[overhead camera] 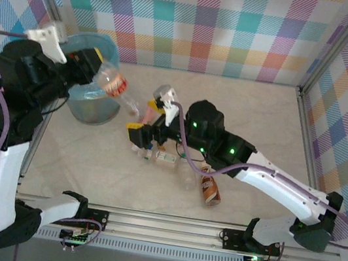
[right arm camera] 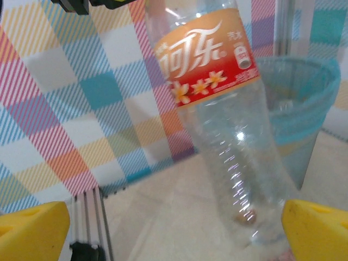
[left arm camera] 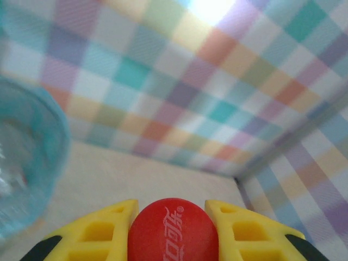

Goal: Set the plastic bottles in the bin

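Bottle hung near bin, red cap clamped by left gripper, while right gripper sat wide open either side of its base.

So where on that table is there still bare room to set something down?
Widest bare patch: the table's right back part, between the right arm and the checked wall. Another lies in front of the bin, toward the front rail. It's crowded mid-table: small bottles cluster by the right fingers, and a brown bottle lies beside that arm.

Pastel plaid walls enclose a pale marbled tabletop.
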{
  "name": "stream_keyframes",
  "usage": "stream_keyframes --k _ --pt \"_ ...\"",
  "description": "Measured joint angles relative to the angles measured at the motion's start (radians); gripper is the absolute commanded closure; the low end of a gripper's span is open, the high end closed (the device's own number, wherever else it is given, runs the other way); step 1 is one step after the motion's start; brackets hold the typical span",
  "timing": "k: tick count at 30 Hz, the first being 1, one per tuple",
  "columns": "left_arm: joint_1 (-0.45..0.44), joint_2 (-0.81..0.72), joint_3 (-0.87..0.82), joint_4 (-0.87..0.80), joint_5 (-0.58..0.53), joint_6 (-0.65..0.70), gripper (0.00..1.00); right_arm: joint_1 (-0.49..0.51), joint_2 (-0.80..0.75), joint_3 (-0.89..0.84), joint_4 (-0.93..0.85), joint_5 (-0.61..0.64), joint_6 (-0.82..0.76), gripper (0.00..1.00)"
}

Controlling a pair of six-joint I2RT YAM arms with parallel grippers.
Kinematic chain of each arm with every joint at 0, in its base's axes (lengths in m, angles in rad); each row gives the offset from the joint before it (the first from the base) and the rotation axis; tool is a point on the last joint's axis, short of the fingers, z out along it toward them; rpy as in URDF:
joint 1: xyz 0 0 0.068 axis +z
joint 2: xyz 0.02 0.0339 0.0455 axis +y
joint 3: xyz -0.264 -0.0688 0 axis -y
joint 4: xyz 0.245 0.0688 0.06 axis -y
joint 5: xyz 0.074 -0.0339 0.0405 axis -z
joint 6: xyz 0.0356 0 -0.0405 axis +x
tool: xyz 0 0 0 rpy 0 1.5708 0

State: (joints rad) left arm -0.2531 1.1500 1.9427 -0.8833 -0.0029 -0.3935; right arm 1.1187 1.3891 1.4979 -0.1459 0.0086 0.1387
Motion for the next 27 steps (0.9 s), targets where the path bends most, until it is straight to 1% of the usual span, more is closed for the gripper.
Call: stream_keyframes --k 3,4,6,10,12,18,21,25,27 --pt "0.021 0.097 0.139 -0.011 -0.116 0.072 1.00 0.000 0.070 0.116 -0.040 -0.002 -0.022 0.00" --pt "0.038 0.131 0.180 -0.014 -0.134 0.089 1.00 0.000 0.087 0.142 -0.057 -0.004 -0.027 0.00" --pt "0.101 0.205 0.266 -0.020 -0.139 0.108 1.00 0.000 0.127 0.201 -0.095 -0.013 -0.034 0.00" --pt "0.241 0.359 0.381 -0.033 -0.089 0.106 1.00 0.000 0.222 0.331 -0.171 -0.050 -0.043 0.00" --pt "0.292 0.425 0.412 -0.031 -0.049 0.098 1.00 0.000 0.289 0.422 -0.223 -0.071 -0.042 0.00" --pt "0.390 0.526 0.428 -0.003 0.021 0.074 1.00 0.000 0.467 0.623 -0.338 -0.119 -0.031 0.02" --pt "0.433 0.544 0.431 0.015 0.055 0.053 1.00 0.000 0.521 0.657 -0.374 -0.146 -0.019 0.03" --pt "0.486 0.559 0.431 0.022 0.111 0.021 1.00 0.000 0.550 0.657 -0.412 -0.167 -0.013 0.04" --pt "0.497 0.565 0.431 0.022 0.117 0.016 1.00 0.000 0.557 0.657 -0.422 -0.172 -0.012 0.04"
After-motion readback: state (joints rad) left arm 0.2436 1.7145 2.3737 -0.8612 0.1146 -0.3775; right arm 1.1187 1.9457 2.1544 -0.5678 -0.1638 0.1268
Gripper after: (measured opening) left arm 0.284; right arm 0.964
